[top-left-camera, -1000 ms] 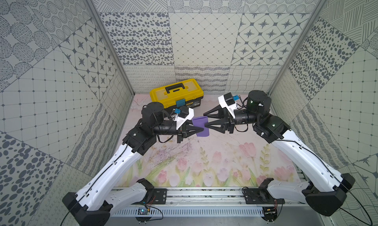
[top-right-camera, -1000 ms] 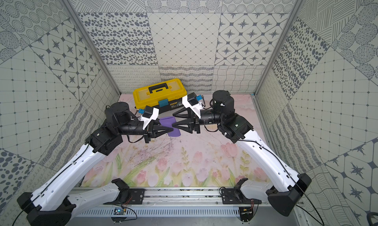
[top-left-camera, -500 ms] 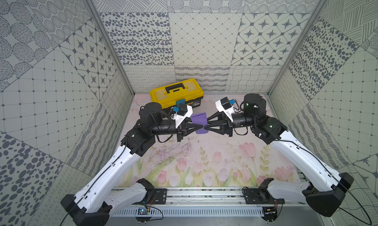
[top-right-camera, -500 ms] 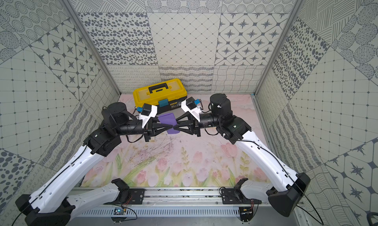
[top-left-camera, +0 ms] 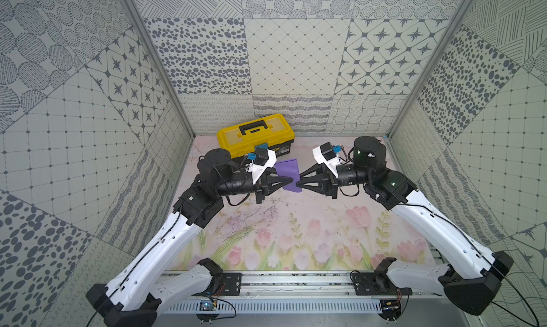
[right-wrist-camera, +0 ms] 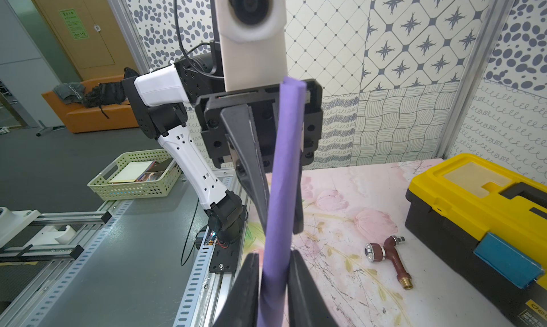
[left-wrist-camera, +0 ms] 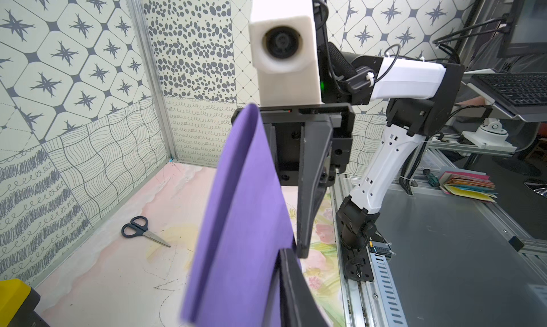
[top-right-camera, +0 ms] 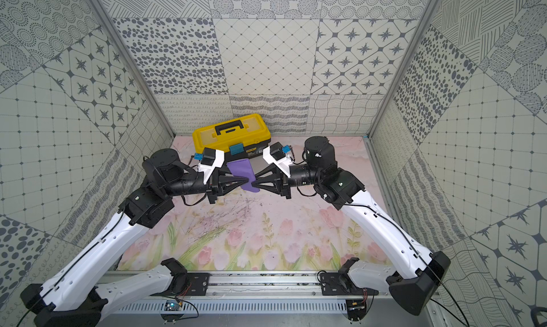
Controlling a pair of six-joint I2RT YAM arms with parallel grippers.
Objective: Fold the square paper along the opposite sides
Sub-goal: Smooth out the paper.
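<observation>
Grippers tip to tip: left gripper [top-left-camera: 291, 180] pinches the square paper [top-left-camera: 286, 168], right gripper [top-left-camera: 299, 182] is closing on it from the opposite side. Doubled-over sheet hangs above the worktop [top-left-camera: 296, 221], near its far edge, before the yellow toolbox [top-left-camera: 256, 133].

Left pincer [top-left-camera: 291, 180] and right pincer [top-left-camera: 299, 183] tip to tip midair, left clamped, right still closing.

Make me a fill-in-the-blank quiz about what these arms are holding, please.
The square paper is ___ in colour.
It is between ___ end effectors: the left end effector and the right end effector.
The toolbox behind them has a ___ lid.
Missing words: purple, two, yellow.
</observation>
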